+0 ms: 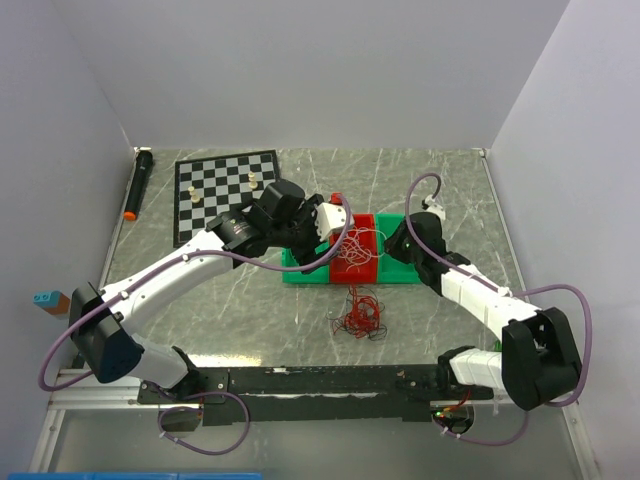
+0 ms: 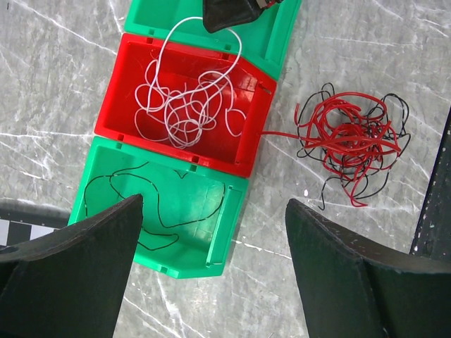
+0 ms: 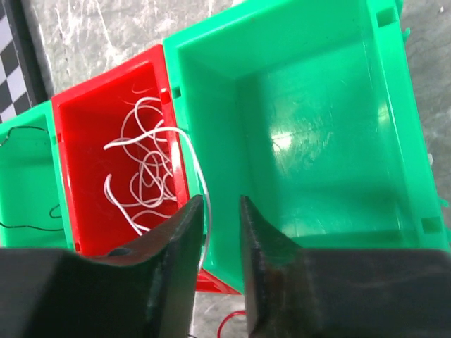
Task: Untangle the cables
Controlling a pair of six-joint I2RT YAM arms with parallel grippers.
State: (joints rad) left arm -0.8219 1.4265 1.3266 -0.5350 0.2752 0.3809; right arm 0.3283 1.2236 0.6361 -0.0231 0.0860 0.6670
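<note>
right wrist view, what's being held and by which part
Unclear: the white wire's upper loop runs between the right fingers, but they stand apart.

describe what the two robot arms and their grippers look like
Both the left arm and the right arm have white tubular links joined by black joints, with lilac cables looping alongside. The left gripper and right gripper each carry two matte black, wedge-shaped fingers.

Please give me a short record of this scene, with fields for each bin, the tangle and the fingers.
red bin: white wire inside
left green bin: one black wire
right green bin: empty
tangle: red and black wires, on table beside bins
left fingers: wide open, above bins
right fingers: narrow gap, white wire passing through
</note>
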